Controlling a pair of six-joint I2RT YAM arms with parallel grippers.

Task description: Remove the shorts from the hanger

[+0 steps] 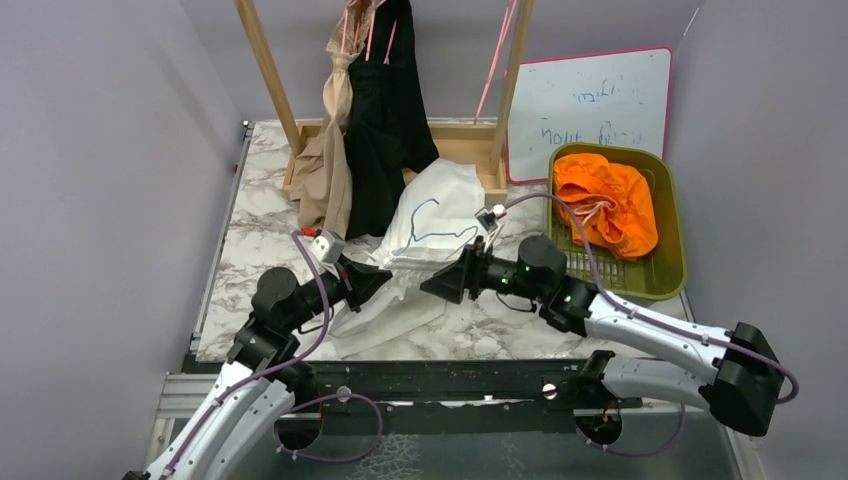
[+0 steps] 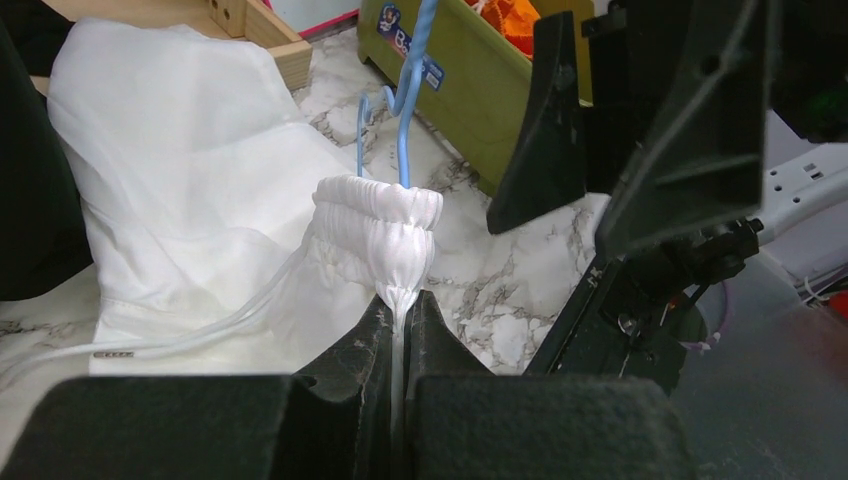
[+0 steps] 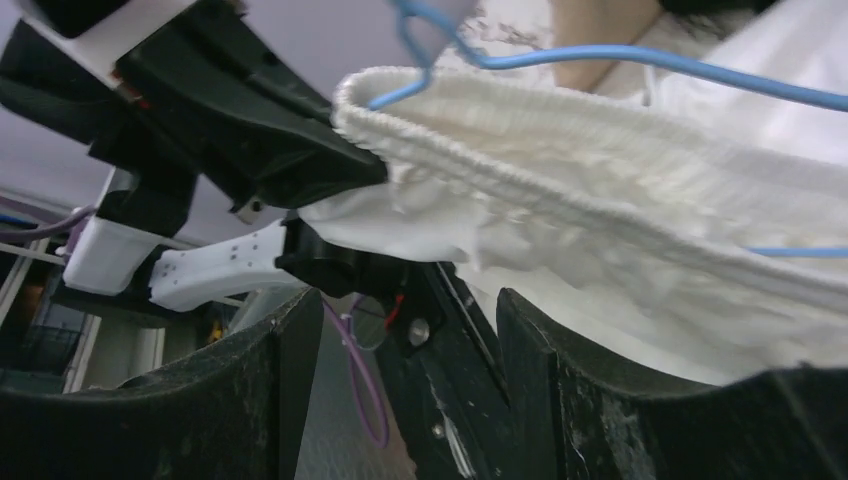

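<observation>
Where the marble table meets the back wall, a wooden rack stands, and two pairs hang from it side by side: the black shorts and, to their left, the tan shorts, both reaching down to the tabletop. A whiteboard leans against the wall at the right. In front of it sits a green basket with the orange shorts bunched inside.

The cream-white shorts lie spread on the marble in front of the rack, between the two arms and off the rail, with a thin blue hanger threaded through their gathered waistband. A white drawstring trails from the waistband across the fabric.

The left gripper is closed tight on a pinched fold of that waistband, the elastic puckered just above its fingertips. The right gripper faces it from close by with its fingers spread wide. The waistband and hanger wire pass above them, and nothing is clamped between them
</observation>
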